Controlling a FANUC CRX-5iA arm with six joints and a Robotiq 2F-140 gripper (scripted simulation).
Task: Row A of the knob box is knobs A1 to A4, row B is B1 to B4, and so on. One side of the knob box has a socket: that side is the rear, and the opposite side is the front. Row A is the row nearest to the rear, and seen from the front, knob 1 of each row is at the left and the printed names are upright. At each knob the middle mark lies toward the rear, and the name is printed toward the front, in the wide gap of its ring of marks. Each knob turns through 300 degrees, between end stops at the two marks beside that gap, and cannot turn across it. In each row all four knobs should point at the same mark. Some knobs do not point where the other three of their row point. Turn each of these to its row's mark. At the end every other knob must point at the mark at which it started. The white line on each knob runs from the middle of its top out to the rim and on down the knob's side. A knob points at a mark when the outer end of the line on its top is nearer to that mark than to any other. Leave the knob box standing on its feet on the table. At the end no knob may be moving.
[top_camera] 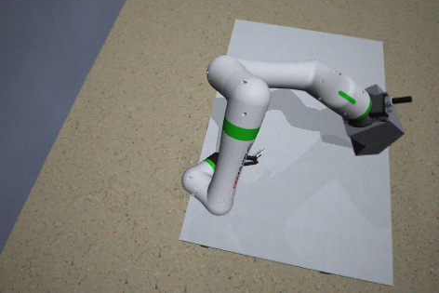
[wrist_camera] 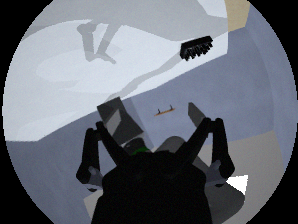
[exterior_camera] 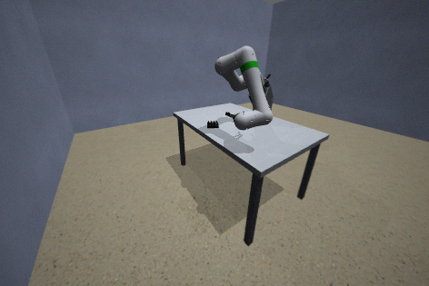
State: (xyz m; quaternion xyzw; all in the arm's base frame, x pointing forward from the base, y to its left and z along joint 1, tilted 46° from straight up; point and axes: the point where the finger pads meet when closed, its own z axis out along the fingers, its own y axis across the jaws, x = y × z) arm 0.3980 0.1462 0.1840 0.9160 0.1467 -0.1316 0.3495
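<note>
The knob box (exterior_camera: 212, 124) is a small black box with knobs, standing on the white table top near its far left edge. In the wrist view the knob box (wrist_camera: 197, 44) lies ahead, far from the fingers, near the table's edge. Its knob lines and marks are too small to read. In the overhead view the arm's elbow hides the box. My gripper (wrist_camera: 153, 111) is open and empty, low over the table and well short of the box. The gripper also shows in the side view (exterior_camera: 229, 114) and under the forearm in the overhead view (top_camera: 256, 155).
The arm's grey base block (top_camera: 375, 132) stands at the table's right edge. The table (exterior_camera: 252, 134) stands on dark legs in a room with blue walls. The arm's shadow falls on the table top between the gripper and the box.
</note>
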